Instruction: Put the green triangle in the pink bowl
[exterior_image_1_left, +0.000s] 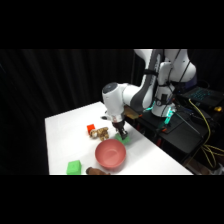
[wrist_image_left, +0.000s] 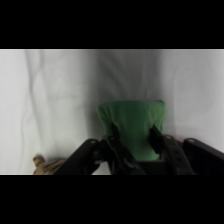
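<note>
Green triangle (wrist_image_left: 132, 127) clamped betw. gripper (wrist_image_left: 134, 140) fingers at frame centre; lift & transfer to pink bowl (exterior_image_1_left: 110, 153) pending.

Green triangle (wrist_image_left: 131, 126) between jaws, just behind pink bowl (exterior_image_1_left: 110, 154).

White table (exterior_image_1_left: 65, 135), pink bowl (exterior_image_1_left: 110, 153), blocks

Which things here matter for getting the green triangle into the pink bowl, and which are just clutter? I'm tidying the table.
Part of the job:
green triangle
pink bowl
gripper

Just lying about:
green cube
orange block
tan object
brown object
</note>
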